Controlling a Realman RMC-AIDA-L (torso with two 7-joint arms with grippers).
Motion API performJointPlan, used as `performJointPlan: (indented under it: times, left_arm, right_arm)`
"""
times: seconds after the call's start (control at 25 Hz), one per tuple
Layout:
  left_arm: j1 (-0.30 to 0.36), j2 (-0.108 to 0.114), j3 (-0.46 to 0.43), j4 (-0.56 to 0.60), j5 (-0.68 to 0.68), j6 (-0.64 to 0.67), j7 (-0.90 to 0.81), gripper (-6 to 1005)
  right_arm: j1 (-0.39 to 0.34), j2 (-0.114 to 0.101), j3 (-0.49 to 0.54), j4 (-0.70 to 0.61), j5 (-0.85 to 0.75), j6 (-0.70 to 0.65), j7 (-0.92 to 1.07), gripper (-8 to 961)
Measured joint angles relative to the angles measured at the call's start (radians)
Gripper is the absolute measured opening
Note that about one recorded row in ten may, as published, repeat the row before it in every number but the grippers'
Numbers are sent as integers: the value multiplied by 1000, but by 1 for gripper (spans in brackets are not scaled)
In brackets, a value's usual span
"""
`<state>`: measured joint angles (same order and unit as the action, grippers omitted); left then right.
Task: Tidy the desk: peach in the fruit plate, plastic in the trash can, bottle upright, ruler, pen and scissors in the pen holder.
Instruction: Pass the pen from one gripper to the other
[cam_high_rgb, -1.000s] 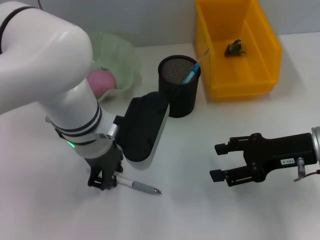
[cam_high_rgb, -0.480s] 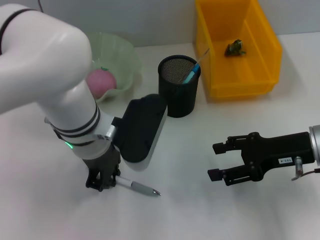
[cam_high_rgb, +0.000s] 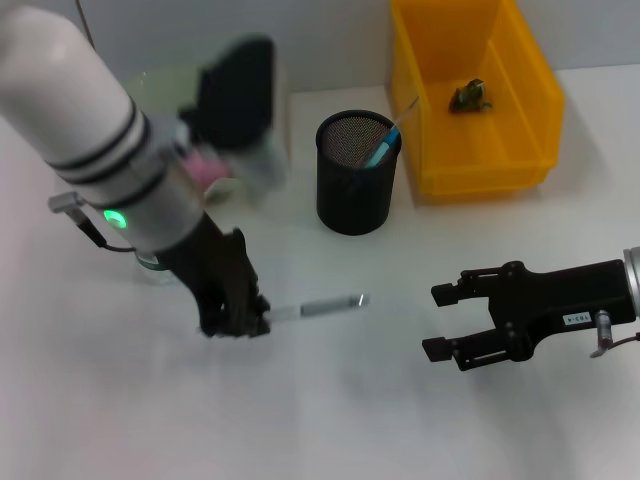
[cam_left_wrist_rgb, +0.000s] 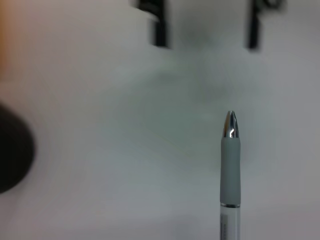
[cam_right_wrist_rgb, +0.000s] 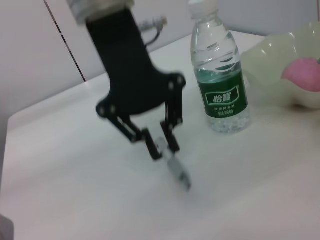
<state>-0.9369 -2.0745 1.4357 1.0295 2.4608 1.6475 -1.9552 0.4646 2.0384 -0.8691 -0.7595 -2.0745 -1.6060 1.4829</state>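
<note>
The left gripper (cam_high_rgb: 238, 322) now clamps the pen (cam_high_rgb: 318, 306) by its rear end and has lifted it off the table (cam_high_rgb: 330, 420); a second ago the pen lay flat under the lowered gripper, its tip pointing away from the gripper as it does now. The left arm has swung up, so the wrist housing no longer covers the space beside the pen holder (cam_high_rgb: 357, 172). The right gripper (cam_high_rgb: 447, 322) hovers in nearly the same spot, jaws apart and holding nothing.

The left wrist view shows the pen's grey grip and metal tip (blurred in the head view). The right wrist view alone shows the bottle (cam_right_wrist_rgb: 218, 75) standing upright near the fruit plate (cam_right_wrist_rgb: 275, 60) with the peach (cam_right_wrist_rgb: 302, 74) in it. The head view alone shows the yellow trash can (cam_high_rgb: 470, 95), a blue-tipped item in the holder
</note>
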Motion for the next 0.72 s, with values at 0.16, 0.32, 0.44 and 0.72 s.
performJointPlan:
  times: [0.16,0.32,0.44,0.72]
  left_arm:
    - [-11,3,-200,-36,-51,66,-112,186]
    - [8,8,-398,-79,-120,91,-285,187]
    - [38,9,-480,-115,-176,97,-409,187]
    - [146,5,-516,-130,-386,87,-660,185]
  right_arm:
    - [-1,0,0,-7,-14,8,-33,803]
    - [-2,3,7,-13,-15,11,-99,803]
    - [-2,6,9,-15,-15,20,-163,803]
    - [-15,31,15,-27,-7,67,-415,802]
